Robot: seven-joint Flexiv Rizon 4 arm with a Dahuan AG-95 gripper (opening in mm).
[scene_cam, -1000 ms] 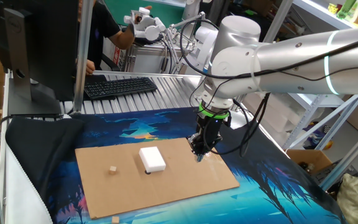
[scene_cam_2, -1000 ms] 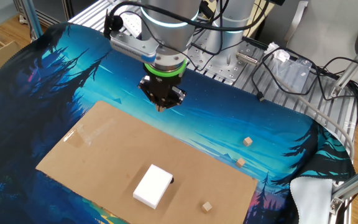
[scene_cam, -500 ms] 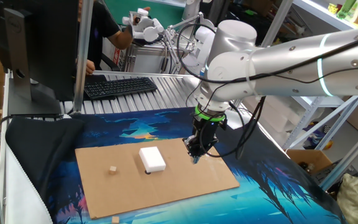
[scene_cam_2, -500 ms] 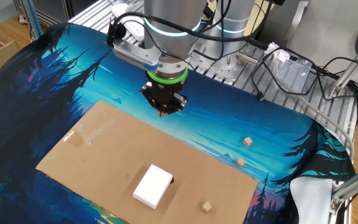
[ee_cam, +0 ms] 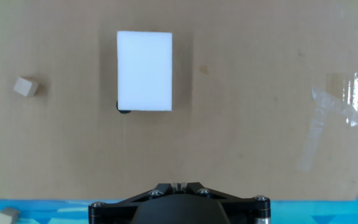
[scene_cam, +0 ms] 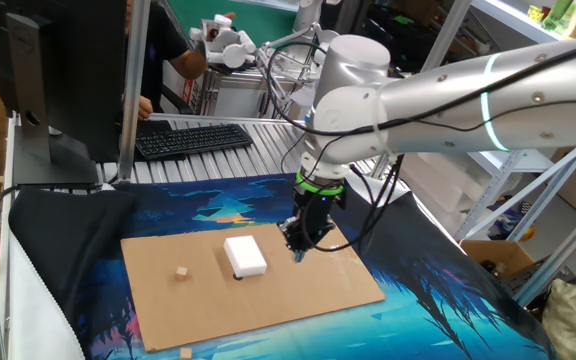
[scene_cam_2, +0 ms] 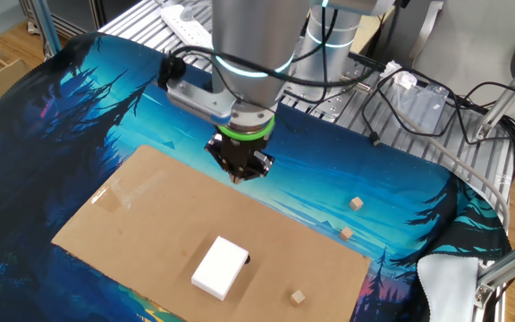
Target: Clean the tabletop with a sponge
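The white sponge point(scene_cam: 245, 255) lies flat on the brown cardboard tabletop point(scene_cam: 303, 292), partly covering a small dark spot. It also shows in the other fixed view point(scene_cam_2: 221, 266) and in the hand view point(ee_cam: 144, 71). My gripper point(scene_cam: 298, 252) hangs above the cardboard's near edge, to the right of the sponge and apart from it. Its fingers are closed together and hold nothing. In the other fixed view the gripper point(scene_cam_2: 240, 176) is over the cardboard point(scene_cam_2: 150, 215) edge. In the hand view the gripper point(ee_cam: 179, 185) shows at the bottom over the cardboard point(ee_cam: 247, 124).
A tiny tan cube point(scene_cam: 182, 273) sits on the cardboard left of the sponge. Two more cubes point(scene_cam_2: 357, 204) lie on the blue-and-black mat point(scene_cam_2: 79, 98). Clear tape point(ee_cam: 334, 106) is stuck on the cardboard. A keyboard point(scene_cam: 193, 138) and a monitor point(scene_cam: 53, 80) stand at the back.
My gripper has moved a little lower over the cardboard's near edge, closer to the sponge. It stays closed. The sponge and cubes have not moved.
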